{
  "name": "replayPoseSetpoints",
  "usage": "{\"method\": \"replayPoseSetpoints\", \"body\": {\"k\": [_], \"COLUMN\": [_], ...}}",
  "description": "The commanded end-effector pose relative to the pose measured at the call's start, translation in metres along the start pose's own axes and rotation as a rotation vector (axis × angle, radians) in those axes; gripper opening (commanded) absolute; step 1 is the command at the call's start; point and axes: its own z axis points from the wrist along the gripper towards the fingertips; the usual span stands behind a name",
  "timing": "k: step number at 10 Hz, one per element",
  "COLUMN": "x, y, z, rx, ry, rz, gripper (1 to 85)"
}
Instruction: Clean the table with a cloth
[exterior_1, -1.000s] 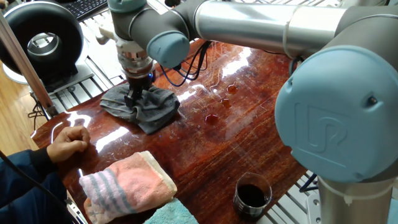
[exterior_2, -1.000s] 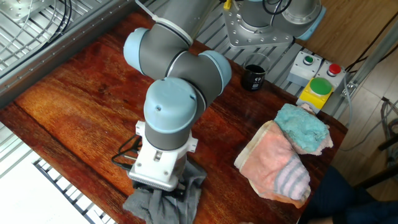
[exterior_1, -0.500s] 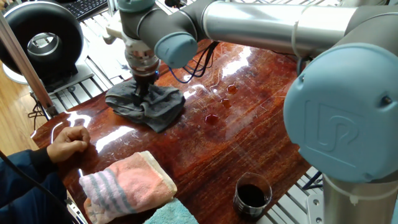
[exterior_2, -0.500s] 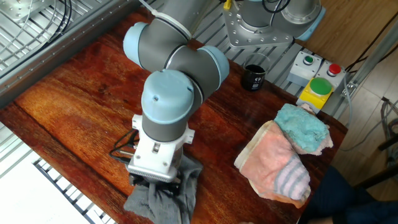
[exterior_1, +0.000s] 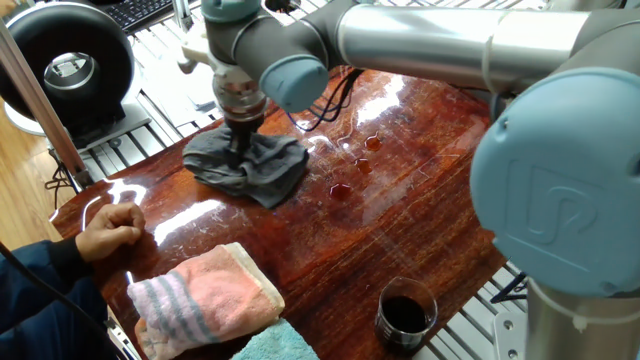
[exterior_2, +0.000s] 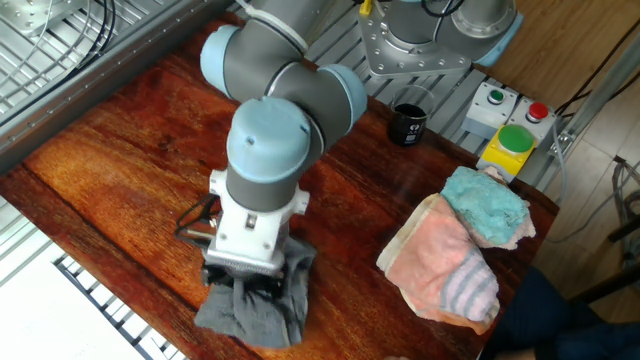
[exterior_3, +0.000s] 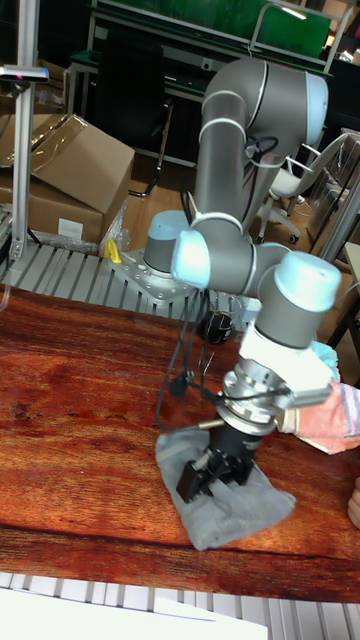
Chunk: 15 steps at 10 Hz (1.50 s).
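The dark grey cloth lies rumpled on the glossy reddish-brown table, near its far left edge. My gripper points straight down into the middle of the cloth, its fingers shut on a fold and pressing it to the wood. From the other fixed view the wrist hides the fingers, and the cloth spreads out below it at the table's near edge. The tall fixed view shows the black fingers on the cloth, with the gripper down on the table.
Small dark liquid spots sit on the wood just right of the cloth. A pink striped towel, a teal cloth and a cup of dark liquid are at the near end. A person's fist rests at the left edge.
The gripper has dragged the cloth along the table, to the right in one fixed view, toward the dark spots. The towels, cup and fist stayed put.
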Motion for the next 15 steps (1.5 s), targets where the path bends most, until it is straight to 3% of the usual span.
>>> {"method": "replayPoseSetpoints", "body": {"k": [1,6,9,10,12,15], "x": [0.037,0.124,0.166,0.157,0.158,0.186], "y": [-0.011,-0.05,-0.058,-0.051,-0.03,-0.024], "z": [-0.014,-0.038,-0.041,-0.041,-0.035,-0.035], "rx": [-0.033,-0.056,-0.065,-0.085,-0.154,-0.178], "ry": [0.014,0.06,0.053,0.006,0.016,0.139], "rz": [-0.086,-0.281,-0.324,-0.312,-0.25,-0.197], "gripper": [1.0,1.0,1.0,1.0,1.0,1.0]}}
